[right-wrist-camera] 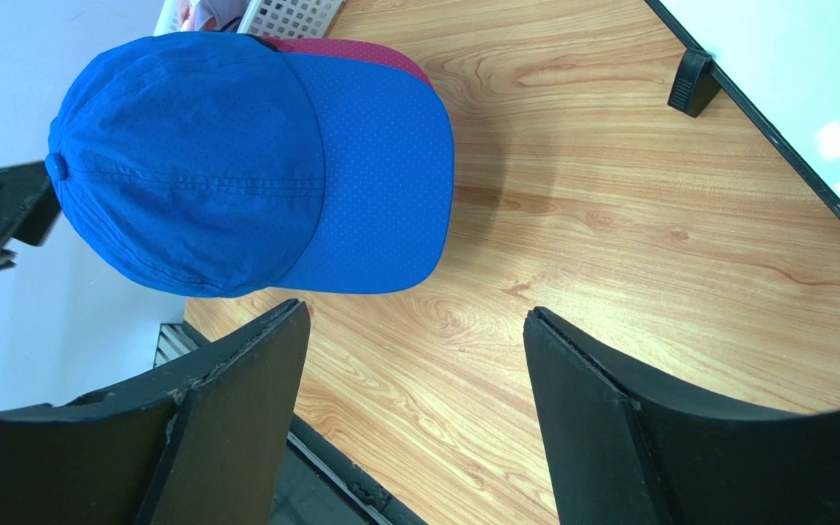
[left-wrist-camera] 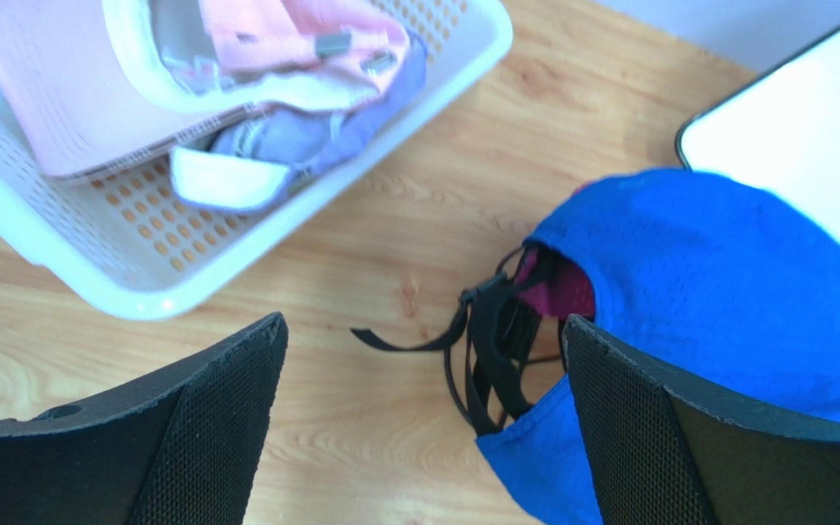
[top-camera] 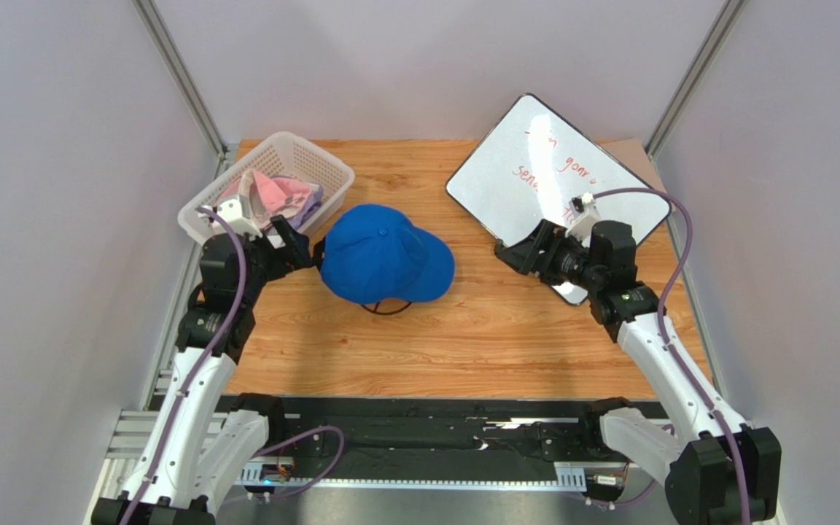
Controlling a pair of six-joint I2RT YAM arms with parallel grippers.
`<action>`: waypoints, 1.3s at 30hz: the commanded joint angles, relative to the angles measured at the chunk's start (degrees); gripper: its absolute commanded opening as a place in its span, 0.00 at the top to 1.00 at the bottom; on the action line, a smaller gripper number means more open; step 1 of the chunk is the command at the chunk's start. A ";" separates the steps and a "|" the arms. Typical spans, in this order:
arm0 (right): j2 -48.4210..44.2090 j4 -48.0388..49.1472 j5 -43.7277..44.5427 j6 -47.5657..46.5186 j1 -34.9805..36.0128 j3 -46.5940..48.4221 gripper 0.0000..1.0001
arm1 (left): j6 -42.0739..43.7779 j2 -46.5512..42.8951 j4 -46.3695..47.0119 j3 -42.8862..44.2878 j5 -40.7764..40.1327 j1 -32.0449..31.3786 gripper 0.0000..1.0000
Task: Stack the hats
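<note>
A royal blue hat [top-camera: 383, 257] sits on top of the pile at mid table, brim to the right. A magenta hat [right-wrist-camera: 359, 53] shows under its brim, and also at its back opening [left-wrist-camera: 561, 293] above black straps [left-wrist-camera: 496, 339]. A light pink hat [left-wrist-camera: 63, 88] and a lavender hat [left-wrist-camera: 304, 137] lie in the white basket [top-camera: 326, 159]. My left gripper [top-camera: 306, 249] is open just left of the blue hat [left-wrist-camera: 720, 284], with nothing between its fingers. My right gripper [top-camera: 507, 254] is open and empty, a little to the right of the brim.
A whiteboard [top-camera: 550, 175] with red writing leans at the back right, just behind my right gripper. The basket stands at the back left corner beside the left wall. A black wire loop [top-camera: 386, 308] pokes out under the pile's near side.
</note>
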 commanded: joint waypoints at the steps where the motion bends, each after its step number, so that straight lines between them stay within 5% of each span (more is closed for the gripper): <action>1: -2.17 0.13 0.76 -1.50 0.07 -0.72 0.23 | 1.72 -0.05 3.70 3.16 -8.01 0.33 0.00; 6: -2.87 -1.10 1.29 -2.20 0.07 -0.72 0.23 | 2.69 2.58 9.32 2.46 -15.86 0.68 0.00; 15: -2.00 -1.80 1.38 -3.17 0.07 -0.01 0.23 | -1.97 13.66 23.56 1.67 -14.64 5.86 0.01; 28: -0.33 -1.63 0.77 -3.70 0.07 0.16 0.23 | -9.61 36.95 36.91 6.59 -0.76 13.43 0.04; 39: -0.94 -2.86 1.12 -4.75 -0.02 -0.37 0.23 | -11.64 50.65 31.85 18.45 4.16 13.42 0.08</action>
